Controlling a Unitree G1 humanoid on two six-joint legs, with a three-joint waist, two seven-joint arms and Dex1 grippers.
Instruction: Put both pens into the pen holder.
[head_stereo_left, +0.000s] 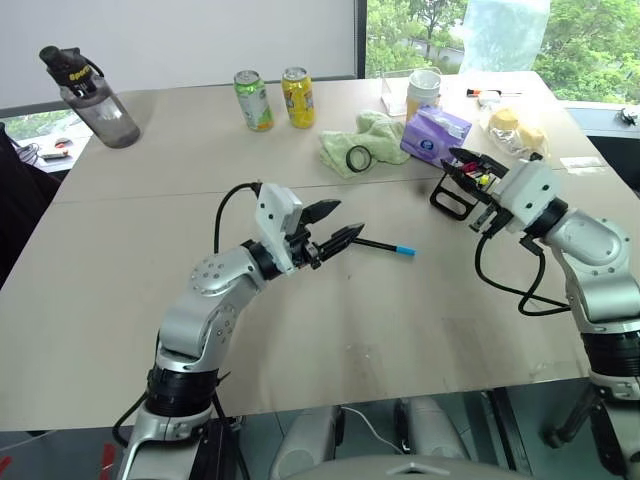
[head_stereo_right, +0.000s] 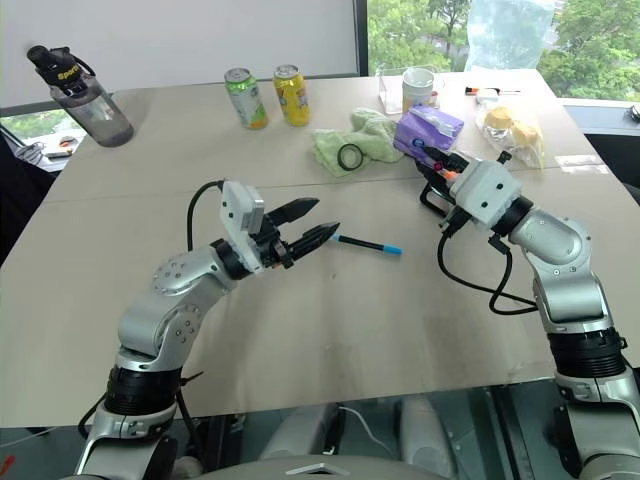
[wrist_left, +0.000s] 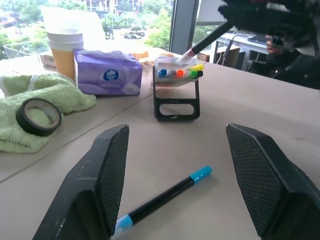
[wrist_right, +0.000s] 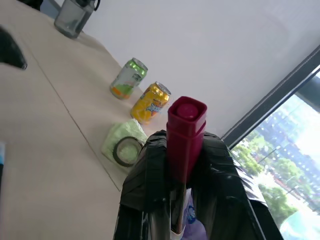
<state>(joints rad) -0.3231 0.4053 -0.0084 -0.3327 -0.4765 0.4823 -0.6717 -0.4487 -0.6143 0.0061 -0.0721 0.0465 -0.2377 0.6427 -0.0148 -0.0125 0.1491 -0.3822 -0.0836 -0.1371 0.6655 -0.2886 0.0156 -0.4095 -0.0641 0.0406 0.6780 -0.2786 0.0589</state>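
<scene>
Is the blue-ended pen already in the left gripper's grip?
No, the blue-ended pen lies flat on the table between the open fingers of the left gripper, touching neither.

Several pens (wrist_left: 162, 198) (wrist_right: 184, 137), two cans (head_stereo_left: 253, 100) (head_stereo_left: 297, 97), one pen holder (wrist_left: 176, 90), one bottle (head_stereo_left: 92, 97), one tissue pack (head_stereo_left: 434, 135).

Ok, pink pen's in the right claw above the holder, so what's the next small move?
Probably ease the right claw down so the pink pen slides further into the pen holder, then release. Its tip already sits at the holder's opening. The blue pen lies on the table between the open left claw's fingers.
</scene>
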